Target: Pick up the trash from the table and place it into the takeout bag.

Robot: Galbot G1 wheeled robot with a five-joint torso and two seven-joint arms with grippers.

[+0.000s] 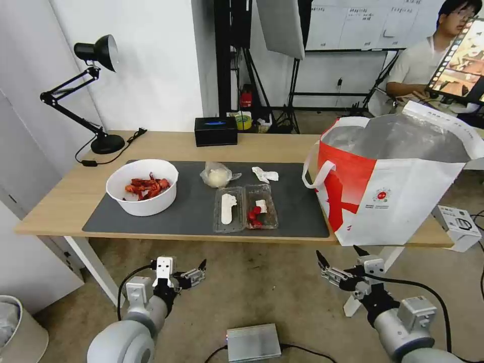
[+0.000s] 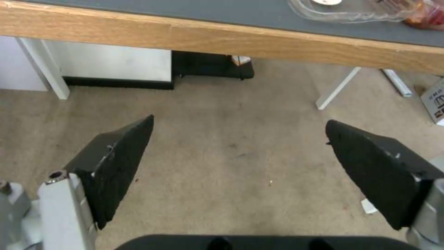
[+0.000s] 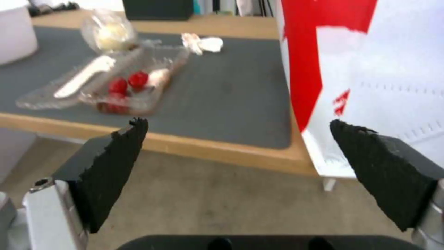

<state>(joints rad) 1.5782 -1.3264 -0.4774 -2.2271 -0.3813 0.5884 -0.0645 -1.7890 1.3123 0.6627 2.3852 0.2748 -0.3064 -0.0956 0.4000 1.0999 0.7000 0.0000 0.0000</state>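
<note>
Firstly, the surface: one long light-wood table (image 1: 65, 201) on white legs, carrying one dark grey mat (image 1: 297, 206), set against a white wall over a beige carpeted floor (image 1: 262, 287).

On the mat, four pieces of trash:
- One white round bowl (image 1: 142, 187) of red shells, toward the robot's left end.
- One clear bag (image 1: 217, 175) holding a whitish lump, behind the box.
- One clear plastic box (image 1: 245, 207), lying open near the front edge; red scraps in its right half, a white piece in its left.
- One crumpled white tissue (image 1: 264, 175), just right of the clear bag.

At the right end of the table, one takeout bag (image 1: 398, 176), white and red, standing open with silver lining showing; one white loop handle at its left side; one small round red logo on its front, wording too small to read.

Other items: one black desk lamp (image 1: 83, 91) at the back left corner; one black box (image 1: 216, 131) at the back edge; one grey metal box (image 1: 253, 343) on the floor.

Grippers, two, both low in front of the table over the floor: left gripper (image 1: 194, 272), fingers spread apart, nothing between them; right gripper (image 1: 338, 262), fingers likewise spread and empty, below the takeout bag.
</note>
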